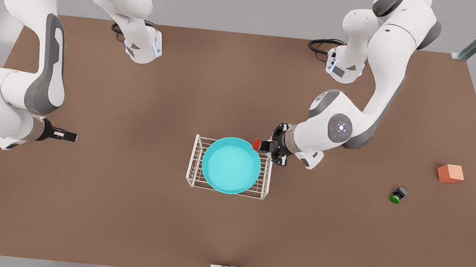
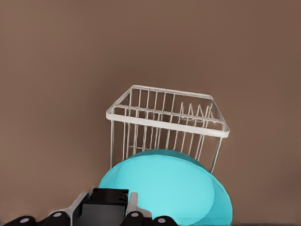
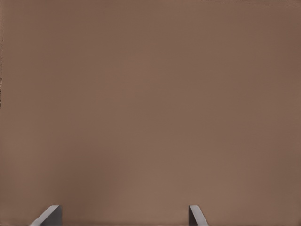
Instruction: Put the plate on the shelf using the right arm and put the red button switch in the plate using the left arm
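A: Where's the switch?

B: Pinched in the left gripper at the plate's right rim; plate's on the shelf.

A: Handling?

B: Probably light, rigid, held by its boxy body. Right gripper waits far left, fingers spread.

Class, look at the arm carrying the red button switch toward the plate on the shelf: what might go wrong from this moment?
1. The left gripper holds the red button switch at the plate's rim, not over its middle; released here, it may bounce off the rim onto the table.
2. The plate spans nearly the whole shelf; a bump from the gripper may tip or slide it.

The right gripper waits at the front view's left.
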Controlling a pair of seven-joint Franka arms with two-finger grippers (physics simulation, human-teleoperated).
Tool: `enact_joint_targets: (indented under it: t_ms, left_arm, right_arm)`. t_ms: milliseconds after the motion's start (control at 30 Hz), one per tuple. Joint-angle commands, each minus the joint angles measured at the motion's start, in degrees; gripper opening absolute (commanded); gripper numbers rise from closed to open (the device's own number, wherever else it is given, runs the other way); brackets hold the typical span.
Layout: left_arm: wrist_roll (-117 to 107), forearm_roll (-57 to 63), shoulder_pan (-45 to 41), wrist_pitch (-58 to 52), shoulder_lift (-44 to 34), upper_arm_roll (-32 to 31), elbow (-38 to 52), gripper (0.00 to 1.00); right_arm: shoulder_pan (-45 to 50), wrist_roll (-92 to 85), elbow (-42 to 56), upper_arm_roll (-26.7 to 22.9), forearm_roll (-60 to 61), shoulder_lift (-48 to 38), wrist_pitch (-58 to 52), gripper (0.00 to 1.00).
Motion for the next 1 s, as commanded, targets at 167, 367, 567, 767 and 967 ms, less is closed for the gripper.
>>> enact_joint_targets:
  t_ms: [167, 367, 567, 767, 967]
  left_arm:
    - [-31.34, 5.83, -7.33, 4.83, 5.84, 2.32, 7.27, 0.46]
    - [-37.94, 8.91, -16.91, 8.88, 10.15, 7.16, 11.13, 0.46]
    - [-36.10, 11.81, -15.78, 4.92, 9.36, 8.57, 12.28, 1.00]
    - [44.35, 14.45, 5.49, -26.10, -8.30, 8.48, 2.62, 1.00]
    - [101.54, 15.15, 16.05, -28.74, -12.17, 8.48, -3.81, 1.00]
  right_arm:
    - [-0.23, -10.67, 0.06, 0.10, 0.01, 0.63, 0.24, 1.00]
    - [-0.40, -10.75, 0.15, 0.10, 0.01, 0.98, 0.76, 1.00]
    - [-0.75, -10.93, 0.06, 0.10, 0.10, 1.34, 1.20, 1.00]
    - [-0.76, -11.37, 0.06, 0.10, 0.10, 1.60, 1.29, 1.00]
    - [-2.34, -13.65, 0.15, 0.01, 0.10, 1.78, 0.50, 1.00]
